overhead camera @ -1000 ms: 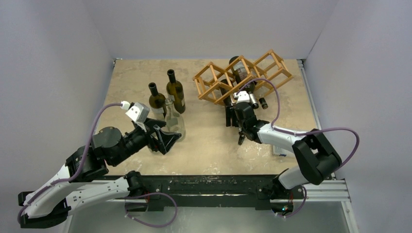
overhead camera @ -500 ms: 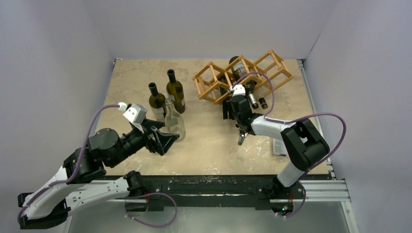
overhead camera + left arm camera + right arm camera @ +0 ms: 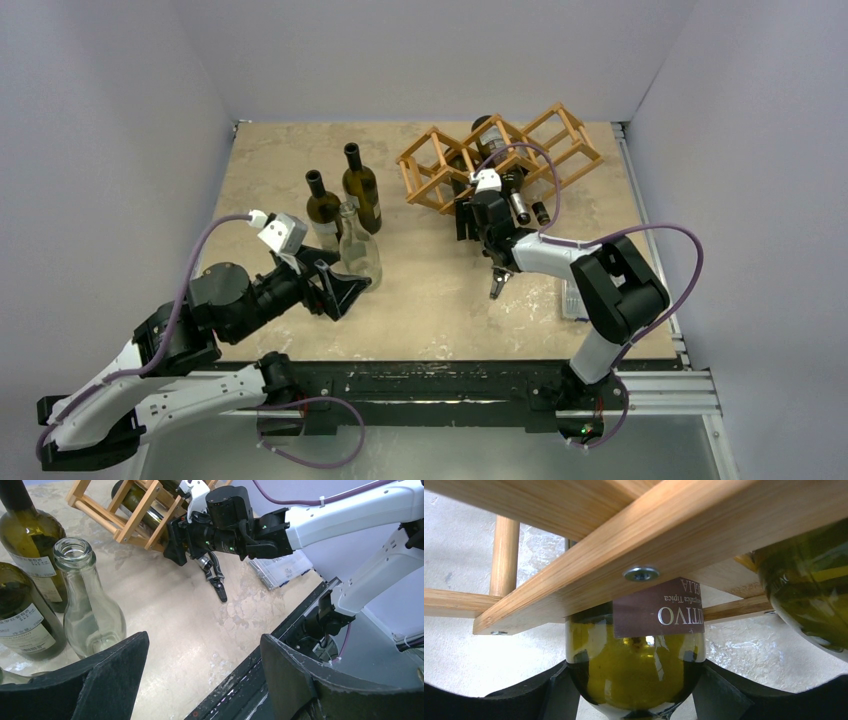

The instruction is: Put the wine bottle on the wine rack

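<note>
Pinching the wine bottle with the right gripper, dark fingers pressing against the green glass on both sides at the bottom of the right wrist view. Holding it on its side, partway into a diamond cell of the wine rack, right of centre in the upper half of the overhead view. Showing a brown label, upside down, just under a light wooden bar and its screw head in the middle of the wrist frame. Sharing the rack with a second green bottle, lying in the neighbouring cell at the right edge of that frame, close beside the first; touching or not, impossible to tell.

Holding the left gripper spread wide and gripping nothing, low in the left half of the overhead view, with bare tan table showing between its black fingers at the bottom of the left wrist view. Pointing past a clear glass bottle, standing upright just beyond the finger at lower left of that frame. Standing beside the clear one at the left edge of the wrist frame, a nearer dark bottle and a farther dark bottle, both upright and labelled, all three clustering left of centre in the overhead view, well apart from the rack. Lying near the right arm, at the right of the left wrist frame, a clear plastic box.
</note>
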You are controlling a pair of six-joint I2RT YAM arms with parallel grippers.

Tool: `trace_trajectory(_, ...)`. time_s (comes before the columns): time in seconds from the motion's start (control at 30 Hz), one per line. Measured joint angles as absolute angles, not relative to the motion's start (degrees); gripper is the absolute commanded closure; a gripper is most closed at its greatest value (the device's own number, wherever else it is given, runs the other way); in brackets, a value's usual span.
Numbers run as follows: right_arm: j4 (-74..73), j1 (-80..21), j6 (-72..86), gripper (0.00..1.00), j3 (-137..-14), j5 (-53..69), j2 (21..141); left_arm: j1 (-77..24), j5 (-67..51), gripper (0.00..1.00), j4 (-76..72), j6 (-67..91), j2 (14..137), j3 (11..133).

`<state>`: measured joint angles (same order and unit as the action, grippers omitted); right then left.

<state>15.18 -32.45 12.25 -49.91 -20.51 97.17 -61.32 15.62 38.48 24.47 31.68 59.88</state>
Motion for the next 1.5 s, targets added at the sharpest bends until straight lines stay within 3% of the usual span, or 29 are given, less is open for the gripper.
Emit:
trace_trajectory(0.17,15.09,-32.47,12.32,0.18,-49.91,-20.84,97.17,-61.32,15.59,0.19,38.74,24.71,33.19,60.05)
trace_trajectory(0.43,17.52,-32.64,12.64,0.01,-50.02,-22.02,97.06,-61.32,15.88,0.19,38.79,25.8,33.91,60.25)
trace_trajectory(1.0,12.14,-33.1,16.43,0.01,-47.4,-21.56,89.84,-61.32,16.91,0.19,39.03,26.92,34.28,61.3)
trace_trajectory(1.23,9.23,-33.1,17.15,0.11,-44.45,-20.78,86.37,-61.32,16.91,0.19,39.03,27.0,34.28,61.3)
trace_trajectory(1.4,7.55,-33.06,17.43,0.36,-42.61,-19.77,86.11,-61.32,16.88,0.19,38.83,27.03,34.22,61.3)
trace_trajectory(1.5,7.25,-33.04,17.45,0.46,-42.61,-19.84,86.11,-61.32,16.88,0.19,38.7,27.0,34.28,61.3)
